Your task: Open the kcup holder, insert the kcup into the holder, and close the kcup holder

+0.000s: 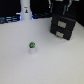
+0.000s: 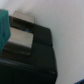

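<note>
The kcup (image 1: pixel 32 47), a tiny white cup with a green top, stands alone on the white table, toward the exterior view's left of the holder. The kcup holder (image 1: pixel 63 26) is a black box with two stacked fronts in light trim, both looking shut. My gripper (image 1: pixel 62 6) hangs just above the holder's top, blurred and cut off by the frame edge. In the wrist view the holder (image 2: pixel 30 50) fills the left and lower part of the frame, with a light-trimmed front (image 2: pixel 22 31) close by. A teal finger (image 2: pixel 4 27) shows at the edge. The kcup is not in the wrist view.
A tall white bottle-shaped object (image 1: pixel 25 10) stands at the back, on the exterior view's left. Dark clutter lines the table's back edge (image 1: pixel 10 20). The white table (image 1: pixel 55 62) spreads around the kcup.
</note>
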{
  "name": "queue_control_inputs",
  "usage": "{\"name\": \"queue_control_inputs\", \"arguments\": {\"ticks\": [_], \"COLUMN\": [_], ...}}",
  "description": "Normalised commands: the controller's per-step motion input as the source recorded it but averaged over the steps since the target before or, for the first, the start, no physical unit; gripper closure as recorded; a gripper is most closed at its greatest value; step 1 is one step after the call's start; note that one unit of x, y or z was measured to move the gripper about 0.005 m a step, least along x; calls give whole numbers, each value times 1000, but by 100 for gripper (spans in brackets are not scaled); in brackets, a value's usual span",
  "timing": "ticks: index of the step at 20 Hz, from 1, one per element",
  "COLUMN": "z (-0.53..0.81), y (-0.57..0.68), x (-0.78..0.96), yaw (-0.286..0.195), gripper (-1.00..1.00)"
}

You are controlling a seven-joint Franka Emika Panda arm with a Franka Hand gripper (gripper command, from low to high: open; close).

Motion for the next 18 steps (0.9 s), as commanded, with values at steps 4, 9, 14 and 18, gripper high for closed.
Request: {"name": "queue_control_inputs", "arguments": {"ticks": [4,9,14,18], "z": [-206,-267,-259,-246], "y": [601,501,468,404], "x": [-22,-3,0,-51], "yaw": [-150,-124,-119,-103], "gripper": [-100,-100,-100,-100]}}
